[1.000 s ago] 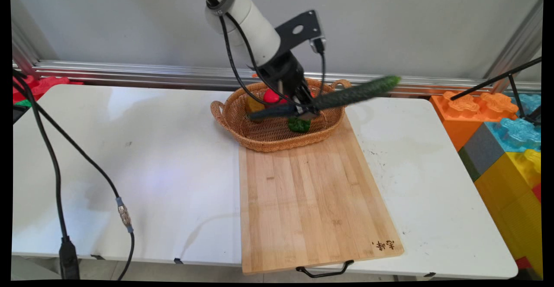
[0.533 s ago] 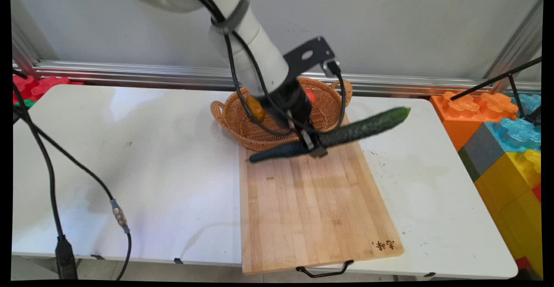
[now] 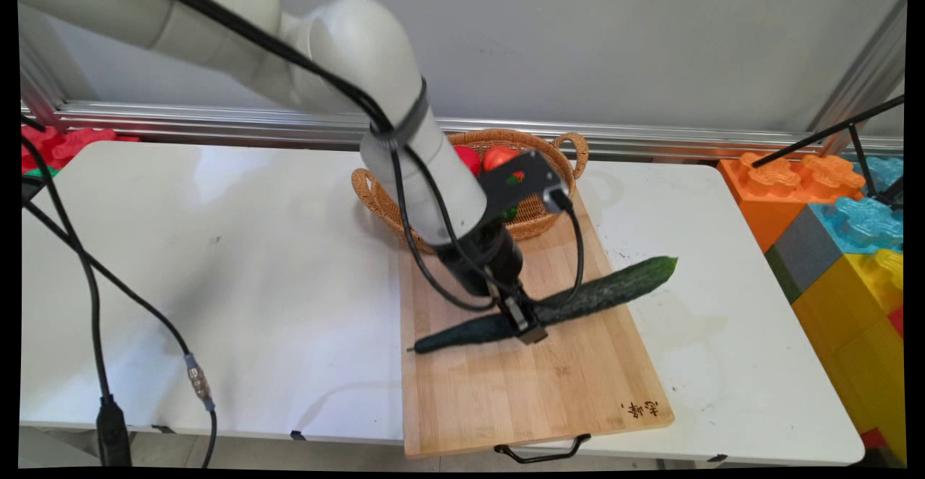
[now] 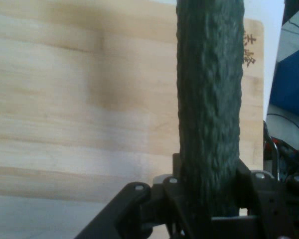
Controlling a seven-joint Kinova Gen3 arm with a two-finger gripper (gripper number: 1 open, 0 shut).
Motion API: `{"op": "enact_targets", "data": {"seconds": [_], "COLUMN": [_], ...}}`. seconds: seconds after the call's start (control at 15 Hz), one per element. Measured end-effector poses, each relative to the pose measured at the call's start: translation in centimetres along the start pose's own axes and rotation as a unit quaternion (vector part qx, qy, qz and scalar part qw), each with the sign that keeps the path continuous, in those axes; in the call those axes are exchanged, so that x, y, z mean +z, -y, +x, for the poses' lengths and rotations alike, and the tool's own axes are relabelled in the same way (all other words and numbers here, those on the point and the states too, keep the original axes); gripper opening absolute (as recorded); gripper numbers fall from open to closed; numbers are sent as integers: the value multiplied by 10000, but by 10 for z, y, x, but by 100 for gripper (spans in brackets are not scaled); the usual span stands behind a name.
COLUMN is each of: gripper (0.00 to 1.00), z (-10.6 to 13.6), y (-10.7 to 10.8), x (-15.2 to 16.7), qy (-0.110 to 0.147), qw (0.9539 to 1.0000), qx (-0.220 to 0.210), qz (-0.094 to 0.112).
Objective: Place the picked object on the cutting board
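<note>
Main view shows the cucumber (image 3: 578, 302) lying nearly level over the cutting board (image 3: 520, 392), its long axis running from the board's left edge, where the thin dark tip points lower left, up to the right, where the blunt green end juts past the board's right edge over the table (image 3: 217, 262). The gripper (image 3: 526, 322) clamps the cucumber near its middle, fingers pressed tight against both sides. Whether the cucumber touches the board cannot be told. Hand view shows the cucumber (image 4: 209, 109) rising between the fingers (image 4: 249, 181) over the board (image 4: 79, 99). Behind the arm, a wicker basket (image 3: 560, 148) with red vegetables sits on the board's far end.
</note>
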Motion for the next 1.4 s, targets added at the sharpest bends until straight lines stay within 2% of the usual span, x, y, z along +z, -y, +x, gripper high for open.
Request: {"op": "enact_targets", "data": {"seconds": [0.47,1.0,1.07,1.4], "gripper": [0,0,100,100], "z": [-24,-31,-31,-27], "y": [0,6,7,12], "x": [37,57,58,60], "qy": [95,86,76,21], "qw": [9998,9999,9999,10000], "qx": [-129,-110,-98,-87], "qz": [-117,-74,-61,21]}}
